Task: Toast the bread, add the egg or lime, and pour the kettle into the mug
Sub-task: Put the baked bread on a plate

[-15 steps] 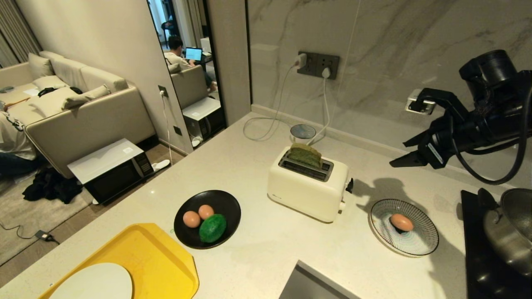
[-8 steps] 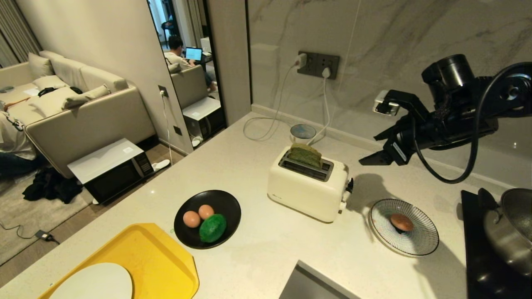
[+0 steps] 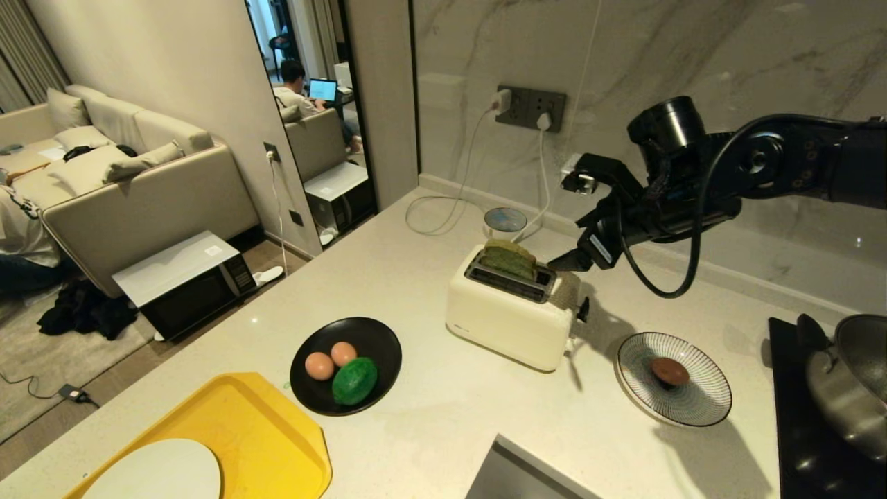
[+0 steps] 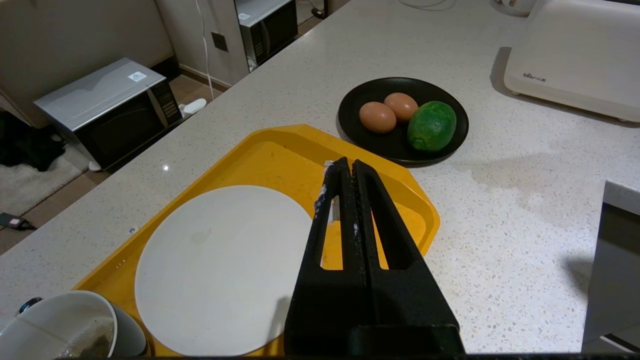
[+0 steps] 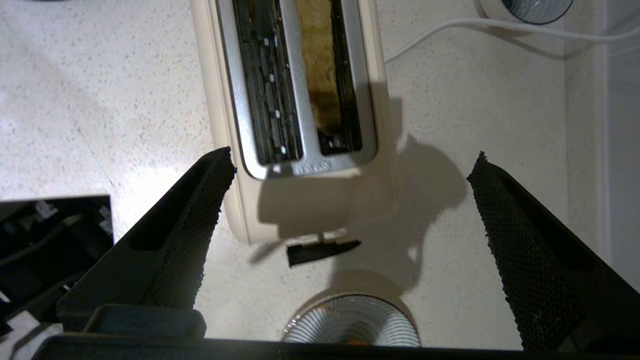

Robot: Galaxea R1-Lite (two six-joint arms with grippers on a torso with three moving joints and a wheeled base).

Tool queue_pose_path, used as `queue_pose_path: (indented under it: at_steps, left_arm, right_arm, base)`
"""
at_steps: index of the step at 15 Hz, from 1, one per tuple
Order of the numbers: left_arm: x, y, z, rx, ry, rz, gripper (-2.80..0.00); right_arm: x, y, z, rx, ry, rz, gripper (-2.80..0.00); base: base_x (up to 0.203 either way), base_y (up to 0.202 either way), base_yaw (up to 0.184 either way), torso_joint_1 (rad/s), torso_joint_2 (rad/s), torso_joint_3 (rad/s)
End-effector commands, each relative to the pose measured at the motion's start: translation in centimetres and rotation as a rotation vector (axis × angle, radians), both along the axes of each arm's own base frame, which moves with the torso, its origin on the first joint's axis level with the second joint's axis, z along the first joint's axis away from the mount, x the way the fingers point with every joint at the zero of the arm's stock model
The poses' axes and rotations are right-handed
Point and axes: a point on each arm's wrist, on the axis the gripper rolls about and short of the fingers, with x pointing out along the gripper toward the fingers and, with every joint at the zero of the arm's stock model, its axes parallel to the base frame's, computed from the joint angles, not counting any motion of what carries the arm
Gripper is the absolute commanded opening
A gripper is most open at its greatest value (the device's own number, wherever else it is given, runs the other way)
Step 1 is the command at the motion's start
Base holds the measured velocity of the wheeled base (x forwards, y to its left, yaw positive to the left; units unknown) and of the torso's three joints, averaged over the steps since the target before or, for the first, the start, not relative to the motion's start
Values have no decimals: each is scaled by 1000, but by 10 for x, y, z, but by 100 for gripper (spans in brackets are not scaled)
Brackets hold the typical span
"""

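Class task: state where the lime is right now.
In the head view the lime lies on the black plate, touching two eggs, between the yellow tray and toaster.

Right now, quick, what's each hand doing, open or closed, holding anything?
Left hand: closed, empty, parked over the yellow tray.
Right hand: open, empty, above the toaster with the bread in its slot.

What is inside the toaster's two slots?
The toaster holds the bread in its back slot, the top sticking out; its lower part is hidden. The front slot looks empty in the right wrist view, showing only wire guides.
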Motion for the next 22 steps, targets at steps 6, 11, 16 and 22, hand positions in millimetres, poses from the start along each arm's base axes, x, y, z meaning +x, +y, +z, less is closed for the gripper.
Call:
queue_pose_path:
  at_steps: [6, 11, 16, 22]
  left_arm:
    - [0, 0, 0, -1, -1, 1, -280]
    - [0, 0, 0, -2, -1, 1, -280]
    - [0, 0, 0, -1, -1, 1, -280]
    - [0, 0, 0, -1, -1, 1, -280]
  right_arm:
    - [37, 44, -41, 15, -89, -71, 0]
    - [43, 44, -49, 3, -99, -95, 0]
    - [43, 45, -48, 2, -102, -92, 0]
    - [42, 44, -48, 0, -103, -89, -280]
  base:
    - [0, 0, 0, 0, 0, 0]
    - [0, 0, 0, 0, 0, 0]
    - [0, 0, 0, 0, 0, 0]
    - [0, 0, 0, 0, 0, 0]
